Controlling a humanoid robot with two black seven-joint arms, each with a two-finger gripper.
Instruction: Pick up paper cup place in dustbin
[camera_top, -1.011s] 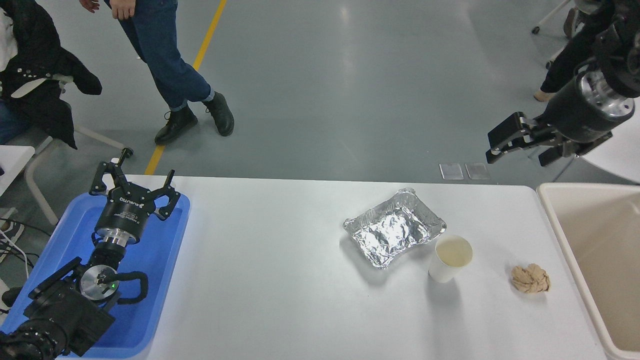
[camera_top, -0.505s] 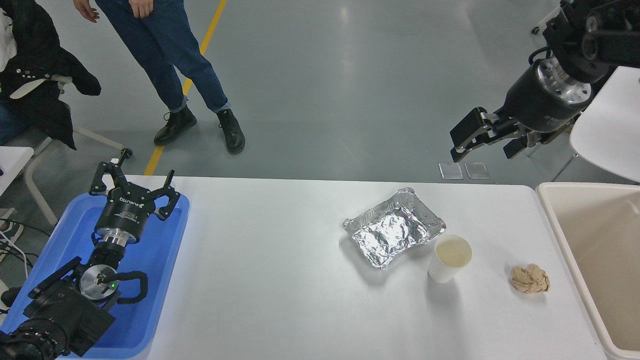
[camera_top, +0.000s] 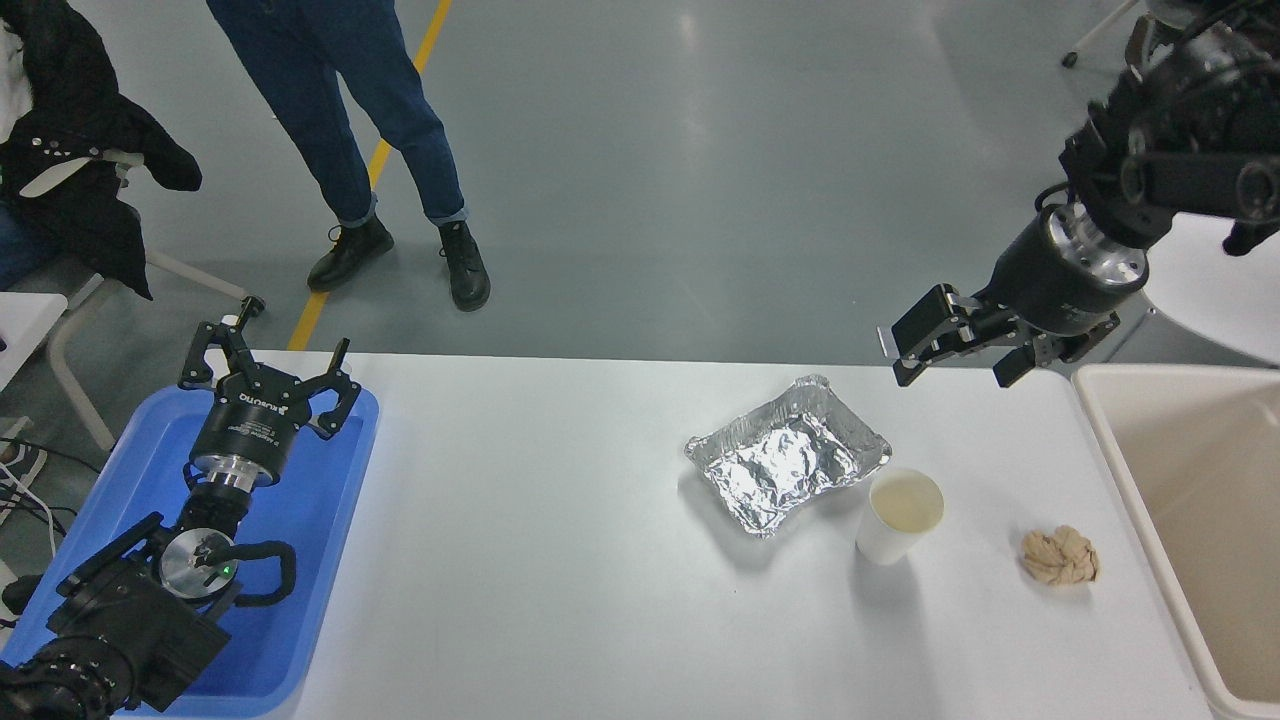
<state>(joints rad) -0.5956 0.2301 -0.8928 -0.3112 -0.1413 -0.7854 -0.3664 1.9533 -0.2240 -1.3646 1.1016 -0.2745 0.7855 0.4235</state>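
Note:
The white paper cup (camera_top: 899, 519) stands upright on the white table, just right of the silver foil tray. The beige dustbin (camera_top: 1130, 470) stands at the table's right end, partly cut off by the picture's edge. My right gripper (camera_top: 950, 352) is open and empty, raised over the table's far edge, up and a little right of the cup, well apart from it. My left gripper (camera_top: 268, 372) is open and parked over the blue tray at the lower left.
A crumpled silver foil tray (camera_top: 788, 455) lies left of the cup. A tan crumpled paper ball (camera_top: 1059, 557) lies between the cup and the dustbin. A blue tray (camera_top: 320, 500) sits at the left. A person's legs (camera_top: 380, 130) stand beyond the table's far side.
My right arm has swung left and down, from beyond the table's far right corner to over its far edge, nearer the cup. The person at the back has shifted stance. The cup has not moved.

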